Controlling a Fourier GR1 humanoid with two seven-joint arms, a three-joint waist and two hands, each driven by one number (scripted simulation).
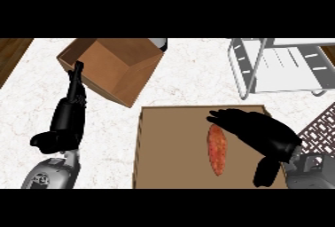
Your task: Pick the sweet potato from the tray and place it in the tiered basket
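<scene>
A long orange-red sweet potato lies lengthwise on the brown tray in the lower middle of the head view. My right hand hovers just right of the potato, over its upper end, fingers spread and slightly bent toward it, thumb hanging low; nothing is between them. The tiered basket, white with metal rails, stands at the top right. My left hand rests at the left over the counter, fingers straight and pointing up.
An open cardboard box sits at the top left, close to the left hand's fingertips. A dark mesh object shows at the right edge. White marble counter lies between tray and basket.
</scene>
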